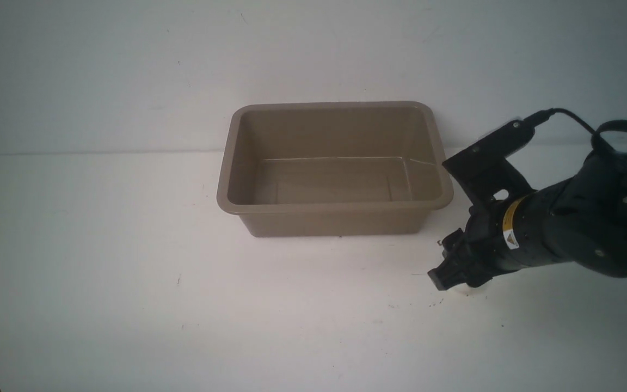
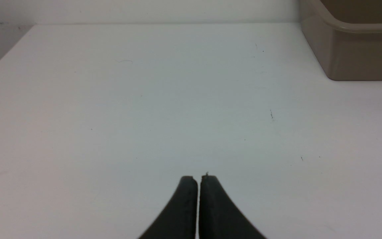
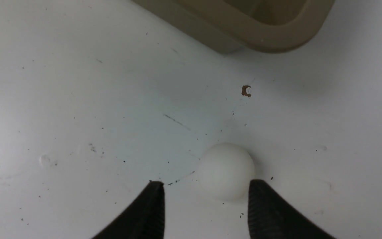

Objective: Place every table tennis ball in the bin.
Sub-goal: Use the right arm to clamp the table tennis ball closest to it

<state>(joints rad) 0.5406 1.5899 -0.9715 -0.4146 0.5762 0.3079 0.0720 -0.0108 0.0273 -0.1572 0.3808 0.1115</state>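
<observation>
A white table tennis ball point(image 3: 225, 171) rests on the white table, ahead of my right gripper point(image 3: 207, 182). That gripper is open, and the ball sits well below the fingertips point(image 3: 259, 189) without being held. In the front view my right gripper point(image 1: 447, 272) is over the table, right of the bin's near right corner, and hides most of the ball. The taupe-brown bin point(image 1: 335, 207) stands mid-table with nothing visible inside. My left gripper point(image 2: 199, 177) is shut on nothing, over bare table to the left of the bin point(image 2: 353, 49).
A small brown chip point(image 3: 246, 90) marks the tabletop between the ball and the bin's corner point(image 3: 260, 36). A wall rises right behind the bin. The right arm's cable point(image 1: 575, 117) loops above its wrist.
</observation>
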